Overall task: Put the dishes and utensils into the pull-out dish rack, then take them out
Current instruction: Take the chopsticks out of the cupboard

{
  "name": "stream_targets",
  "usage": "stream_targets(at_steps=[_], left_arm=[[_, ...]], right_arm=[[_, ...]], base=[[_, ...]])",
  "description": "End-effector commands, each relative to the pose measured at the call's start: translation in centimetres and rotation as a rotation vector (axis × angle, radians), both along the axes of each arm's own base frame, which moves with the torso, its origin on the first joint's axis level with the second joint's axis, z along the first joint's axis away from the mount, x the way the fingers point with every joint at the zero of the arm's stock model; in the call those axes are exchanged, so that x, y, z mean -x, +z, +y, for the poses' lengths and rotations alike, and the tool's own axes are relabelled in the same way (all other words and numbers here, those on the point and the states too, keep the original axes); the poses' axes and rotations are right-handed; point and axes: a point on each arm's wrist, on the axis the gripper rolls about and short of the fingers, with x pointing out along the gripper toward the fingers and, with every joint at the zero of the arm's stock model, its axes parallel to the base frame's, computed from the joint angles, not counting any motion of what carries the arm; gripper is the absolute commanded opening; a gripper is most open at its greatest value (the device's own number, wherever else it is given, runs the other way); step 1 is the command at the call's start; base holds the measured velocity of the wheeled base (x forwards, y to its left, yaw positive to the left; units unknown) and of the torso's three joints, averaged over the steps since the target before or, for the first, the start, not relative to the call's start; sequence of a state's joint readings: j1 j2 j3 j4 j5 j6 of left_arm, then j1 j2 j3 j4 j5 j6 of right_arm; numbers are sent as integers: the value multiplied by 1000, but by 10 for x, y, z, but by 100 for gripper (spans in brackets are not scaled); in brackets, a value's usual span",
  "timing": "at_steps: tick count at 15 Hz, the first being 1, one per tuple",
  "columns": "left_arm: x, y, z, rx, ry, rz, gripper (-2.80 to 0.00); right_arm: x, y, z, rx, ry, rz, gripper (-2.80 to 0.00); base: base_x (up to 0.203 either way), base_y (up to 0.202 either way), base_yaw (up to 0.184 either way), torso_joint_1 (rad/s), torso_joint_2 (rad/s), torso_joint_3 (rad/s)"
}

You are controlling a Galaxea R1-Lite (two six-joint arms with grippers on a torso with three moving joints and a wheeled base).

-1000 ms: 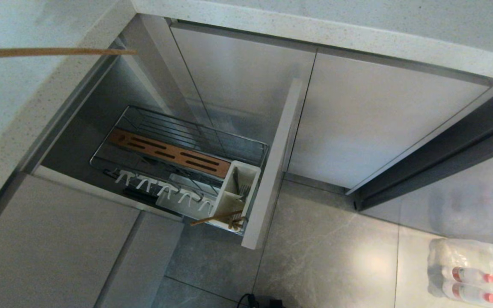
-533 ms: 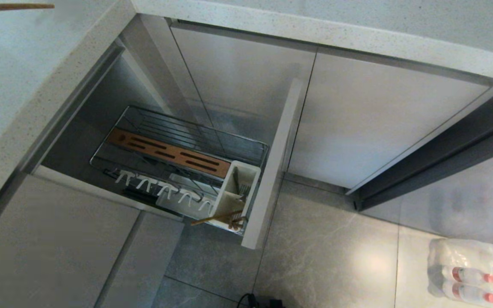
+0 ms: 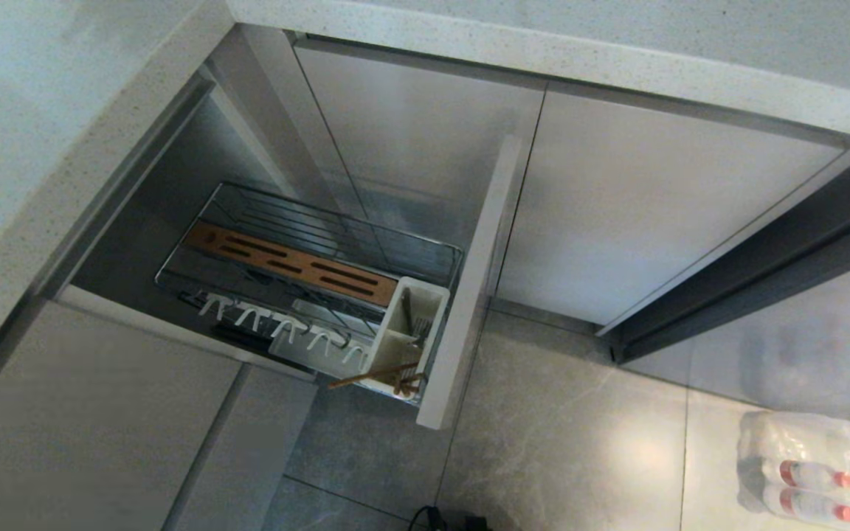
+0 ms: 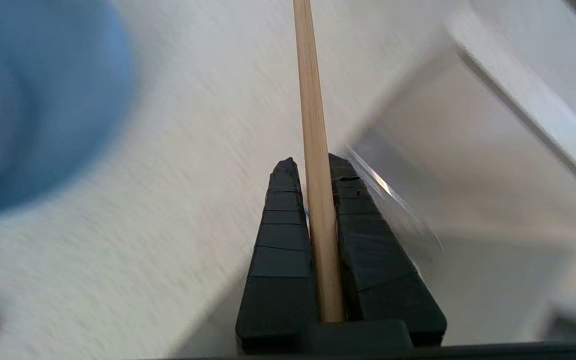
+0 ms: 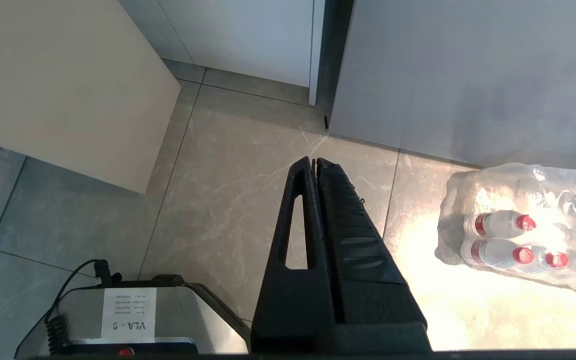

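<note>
The pull-out dish rack (image 3: 425, 247) stands drawn out of the cabinet, with its brown wooden strip (image 3: 292, 264), white prongs (image 3: 277, 324) and white caddy (image 3: 395, 343). One wooden chopstick (image 3: 373, 375) leans out of the caddy, and a silver fork (image 3: 419, 326) stands in it. My left gripper (image 4: 312, 161) is outside the head view, over the pale countertop (image 4: 193, 100), shut on the other chopstick (image 4: 308, 75), which juts straight out past the fingertips. A blurred blue round dish (image 4: 28, 100) lies on the countertop beside it; plate or bowl, I cannot tell. My right gripper (image 5: 314, 161) hangs shut and empty over the floor.
The rack's beige front panel (image 3: 469, 280) juts out over the tiled floor. A shrink-wrapped pack of bottles (image 3: 816, 472) lies on the floor at the right. Closed cabinet doors (image 3: 654, 221) stand behind the rack. The robot's base (image 5: 128, 320) shows below the right gripper.
The held chopstick, seen at the head view's upper left a second ago, has swung up and left out of that view with the left gripper. The rack is unchanged.
</note>
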State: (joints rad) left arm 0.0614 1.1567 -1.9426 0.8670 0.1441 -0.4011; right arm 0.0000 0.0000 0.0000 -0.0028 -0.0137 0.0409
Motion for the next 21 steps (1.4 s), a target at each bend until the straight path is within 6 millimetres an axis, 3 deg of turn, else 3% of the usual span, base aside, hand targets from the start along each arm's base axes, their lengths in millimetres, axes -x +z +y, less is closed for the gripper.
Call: stream_targets(at_steps=[1,7,14,18,21], left_arm=[[-12,0,5,5,67,11,-280],[-39,7,31,-13,382,-53,-280],[-86,2,66,-60,790,-8,-280],[-109,-7,84,-87,834,51,-280],[-123,-14,85,-90,776,91,-280]], right_arm=[[0,0,0,0,0,1,-280],[0,0,0,0,0,1,-280],[0,0,0,0,0,1,-280],[0,0,0,0,0,1,-280],[0,0,0,0,0,1,-280]], base=[[0,0,0,0,0,0],[0,0,0,0,0,0],[0,0,0,0,0,0],[0,0,0,0,0,0],[0,0,0,0,0,0]])
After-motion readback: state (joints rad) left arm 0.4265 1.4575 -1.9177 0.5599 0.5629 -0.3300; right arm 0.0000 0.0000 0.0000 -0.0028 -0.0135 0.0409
